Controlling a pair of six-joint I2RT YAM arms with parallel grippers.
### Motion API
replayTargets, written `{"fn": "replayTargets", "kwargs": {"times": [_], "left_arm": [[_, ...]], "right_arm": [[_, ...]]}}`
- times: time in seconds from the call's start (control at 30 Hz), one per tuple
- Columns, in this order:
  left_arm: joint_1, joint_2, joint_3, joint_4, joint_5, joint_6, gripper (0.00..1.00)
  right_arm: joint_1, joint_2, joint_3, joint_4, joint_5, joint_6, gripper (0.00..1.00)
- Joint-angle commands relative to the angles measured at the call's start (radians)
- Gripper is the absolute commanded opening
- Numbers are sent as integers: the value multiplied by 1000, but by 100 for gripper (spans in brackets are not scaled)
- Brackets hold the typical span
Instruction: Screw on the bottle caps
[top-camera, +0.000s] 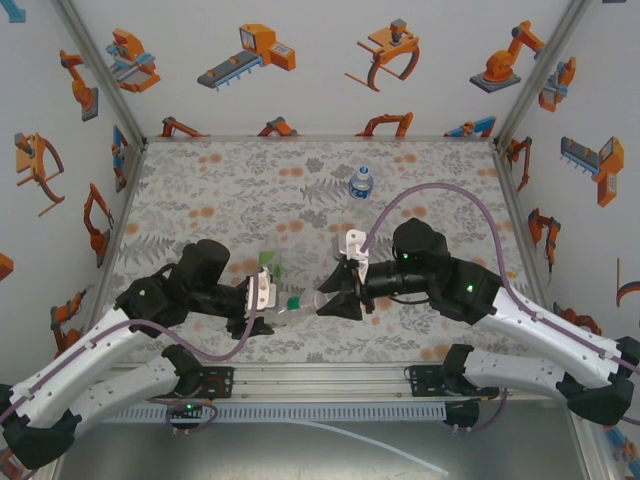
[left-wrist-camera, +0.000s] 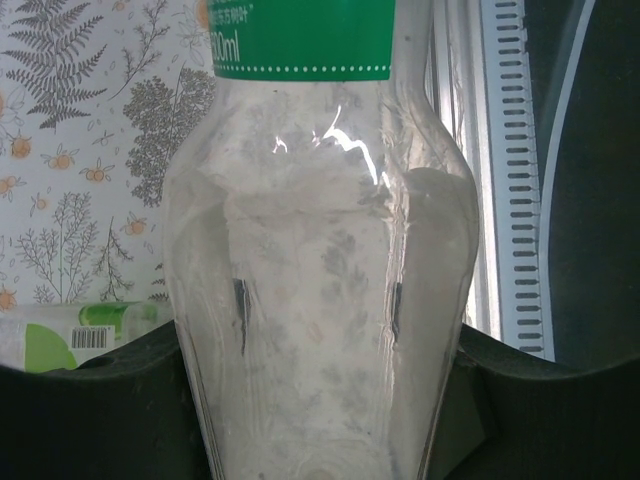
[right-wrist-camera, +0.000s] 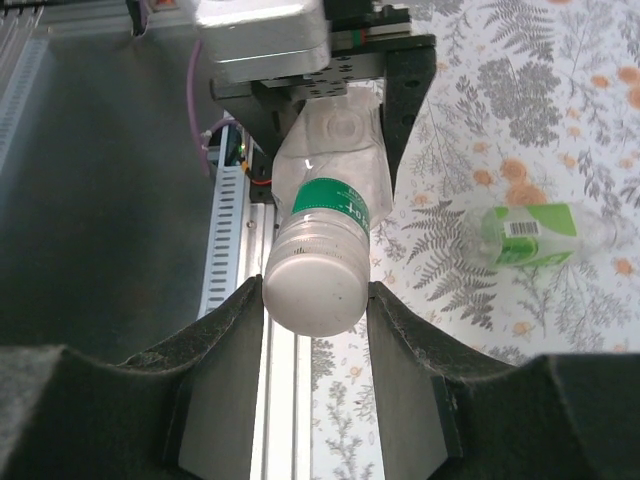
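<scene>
Lime-labelled bottle (right-wrist-camera: 525, 235) lies beside the gripped bottle (right-wrist-camera: 325, 212) (blue-labelled bottle (top-camera: 361, 183) stands well apart).

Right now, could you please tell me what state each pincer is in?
Left pincer: closed on the green-labelled bottle, holding its body.
Right pincer: closed on the white cap at that bottle's mouth.

Fern-and-flower patterned tablecloth (top-camera: 220, 200), white walls (top-camera: 320, 100) with orange robot drawings (top-camera: 250, 55), slotted aluminium rail (top-camera: 320, 379) along the near edge.
</scene>
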Motion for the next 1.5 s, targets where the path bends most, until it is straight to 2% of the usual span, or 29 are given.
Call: {"fn": "replayTargets", "kwargs": {"times": [0.0,0.17,0.3,0.47,0.53,0.6,0.67,0.73,0.83,0.9,0.97,1.07,1.23,1.3,1.47], "left_arm": [[-6,-2,38,110,66,-8,0],[-5,-8,20,142,53,-20,0],[-6,-11,7,165,40,-30,0],[-5,-4,2,183,1,-37,0],[-5,-1,1,189,-7,-38,0],[-6,2,-2,200,-12,-38,0],[-6,6,-2,207,-12,-38,0],[-6,11,-1,212,-12,-37,0],[-6,17,-4,212,-11,-36,0],[-5,20,-5,212,-9,-36,0],[-5,18,-7,210,-10,-36,0],[-6,10,-14,202,-10,-38,0],[-6,-3,-30,197,-9,-38,0],[-6,-2,-33,192,-1,-34,0],[-6,13,-31,181,19,-18,0]], "right_arm": [[11,6,-16,23,139,233,0],[10,10,-46,-10,315,677,0],[9,19,-50,-67,369,987,0],[11,-3,-41,-241,468,1355,0],[10,-21,-80,-179,457,1432,0],[11,-32,-111,-112,449,1480,8],[11,-30,-108,-112,454,1475,11],[10,-27,-93,-121,463,1447,15],[10,-23,-40,-151,496,1316,36],[9,-28,-11,-162,518,1224,55],[3,-35,16,-165,509,1112,64],[-12,-46,97,-244,531,921,69],[-12,-54,161,-238,509,531,68],[-12,-50,170,-216,448,364,66],[-12,-38,175,-177,176,-67,62]]}}
